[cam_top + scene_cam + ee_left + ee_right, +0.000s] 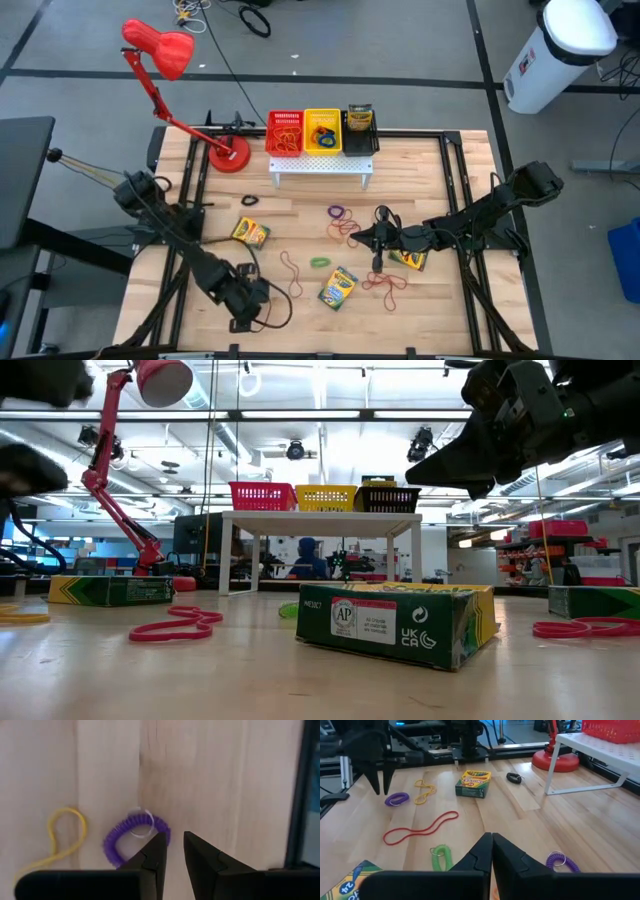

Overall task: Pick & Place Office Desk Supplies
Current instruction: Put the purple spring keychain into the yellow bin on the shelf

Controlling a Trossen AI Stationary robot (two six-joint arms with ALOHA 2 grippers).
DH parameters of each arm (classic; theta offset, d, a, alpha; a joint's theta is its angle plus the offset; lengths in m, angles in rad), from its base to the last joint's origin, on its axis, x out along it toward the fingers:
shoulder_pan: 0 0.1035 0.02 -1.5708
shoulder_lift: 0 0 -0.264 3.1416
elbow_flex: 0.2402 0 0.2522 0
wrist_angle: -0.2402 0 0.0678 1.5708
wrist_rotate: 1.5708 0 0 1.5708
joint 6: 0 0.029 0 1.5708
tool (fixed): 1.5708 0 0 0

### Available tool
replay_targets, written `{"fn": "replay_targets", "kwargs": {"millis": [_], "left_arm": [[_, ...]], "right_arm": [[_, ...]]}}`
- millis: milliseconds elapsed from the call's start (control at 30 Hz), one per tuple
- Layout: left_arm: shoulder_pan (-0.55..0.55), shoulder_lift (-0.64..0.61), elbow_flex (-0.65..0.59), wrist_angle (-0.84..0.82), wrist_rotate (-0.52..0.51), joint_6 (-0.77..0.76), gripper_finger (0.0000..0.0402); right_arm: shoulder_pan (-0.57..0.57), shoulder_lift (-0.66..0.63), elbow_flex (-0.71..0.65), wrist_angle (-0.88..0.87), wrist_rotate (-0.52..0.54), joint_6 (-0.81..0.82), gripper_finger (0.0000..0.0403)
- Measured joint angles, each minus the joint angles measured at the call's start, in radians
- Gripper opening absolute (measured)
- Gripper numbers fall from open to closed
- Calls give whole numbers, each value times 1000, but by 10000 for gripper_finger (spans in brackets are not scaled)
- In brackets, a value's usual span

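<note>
Three yellow-and-green crayon boxes lie flat on the table (250, 232) (338, 288) (408, 260). Red rubber bands (290, 270) (385, 285), a green coil (319, 262) and purple bands (337, 212) are scattered between them. My left gripper (172, 851) hangs near the table's near left corner, pointing steeply down, fingers a little apart and holding nothing. It is just above a purple coil with a clear ring (135, 837), which lies beside a yellow band (60, 840). My right gripper (491, 840) is shut over mid-table, with nothing visible between its fingers.
A white perforated rack (320, 165) at the far edge carries red (285, 132), yellow (322, 130) and black (360, 135) baskets. A red desk lamp's base (230, 155) stands left of it. A black coil (248, 200) lies near the lamp.
</note>
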Motion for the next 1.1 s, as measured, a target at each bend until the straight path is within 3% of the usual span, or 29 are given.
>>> {"fn": "replay_targets", "kwargs": {"millis": [200,567,900,1100], "left_arm": [[-9,64,2,-4,29,-30,74],[-8,71,2,-9,82,-25,76],[-15,71,40,-73,75,23,176],[-48,90,36,-90,16,34,171]], "right_arm": [[0,0,0,-1,0,0,21],[0,0,0,-2,1,1,21],[0,0,0,-3,1,3,21],[0,0,0,-5,1,3,21]]}}
